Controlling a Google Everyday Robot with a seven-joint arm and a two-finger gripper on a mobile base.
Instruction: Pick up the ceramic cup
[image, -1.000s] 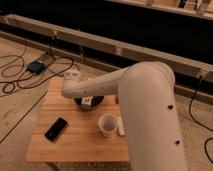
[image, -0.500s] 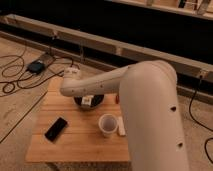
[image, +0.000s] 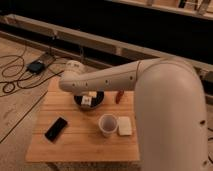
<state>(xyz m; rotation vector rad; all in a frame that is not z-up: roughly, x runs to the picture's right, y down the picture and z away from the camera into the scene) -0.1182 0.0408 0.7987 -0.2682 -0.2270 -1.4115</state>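
Table (image: 75, 146): pale wooden planks with the grain running lengthwise; flat rectangular top; it carries every item below.

Ceramic cup (image: 107, 125): smooth, pale white-pinkish, with a round rim and a slight taper toward the base; it stands upright, mouth up, on the front right part of the table; just beside the white block, well apart from the claw.

White block (image: 124, 126): flat, rectangular, matte; it lies on the wood just to the right of the cup.

Phone (image: 56, 128): thin black slab with a glossy face; it lies flat and askew on the front left of the table, apart from the cup.

Dark bowl (image: 100, 100): round, low and nearly black; it sits behind the cup toward the middle of the table.

Arm (image: 110, 79): thick, smooth off-white shell with rounded joints; it reaches from the right across the back of the table.

Claw (image: 88, 98): hangs from the arm's far end over the dark bowl, hidden behind the arm; whether it is wide or narrow, I cannot tell; it is not at the cup.

Red piece (image: 118, 96): small, narrow, reddish; it shows just under the arm, right of the bowl; what it is cannot be told.

Floor cables (image: 15, 75): thin dark loops on the pale floor left of the table.
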